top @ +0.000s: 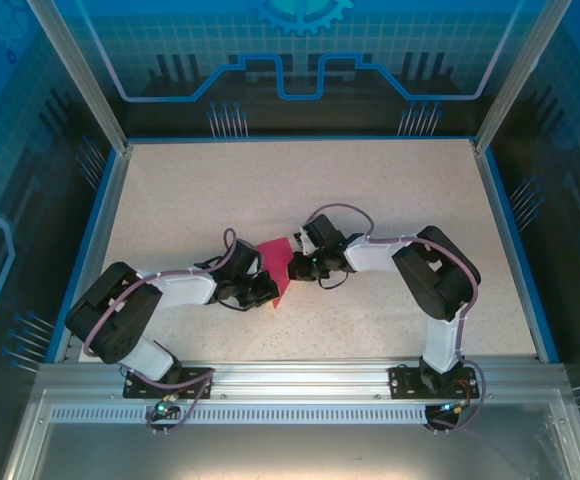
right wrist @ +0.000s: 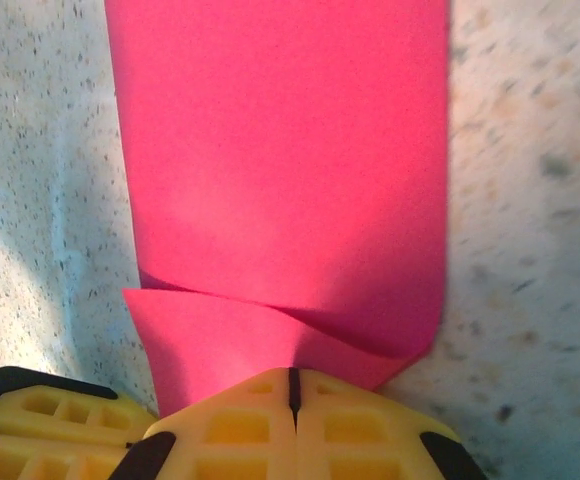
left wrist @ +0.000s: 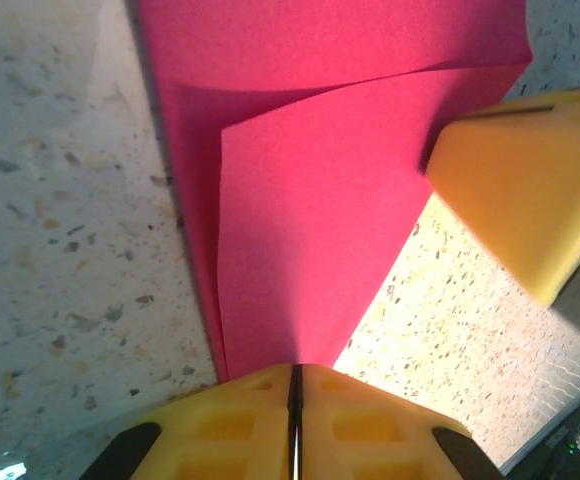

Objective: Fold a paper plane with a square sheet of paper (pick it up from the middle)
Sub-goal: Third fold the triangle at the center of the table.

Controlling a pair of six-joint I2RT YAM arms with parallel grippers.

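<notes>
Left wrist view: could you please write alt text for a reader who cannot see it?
The left hand, shut, pinches the lower tip of a folded magenta-pink paper over a speckled table. The right hand meets the paper's right edge.

The place is recognised as a robotics laboratory cell. The speckled counter (top: 370, 190) is enclosed by aluminium profile posts (top: 80, 75) and by blue translucent panels (top: 420, 50), on which a gear emblem (top: 300, 10) and circuit-like lines are printed. Two white and black robot arms, the left arm (top: 175, 290) and the right arm (top: 410, 262), are bolted to a slotted aluminium rail (top: 300, 377) at the near edge of the counter. Purple cables (top: 338, 206) are led along the arms. The left hand (left wrist: 295, 370) and the right hand (right wrist: 292, 374) are fitted with yellow moulded fingers.
</notes>
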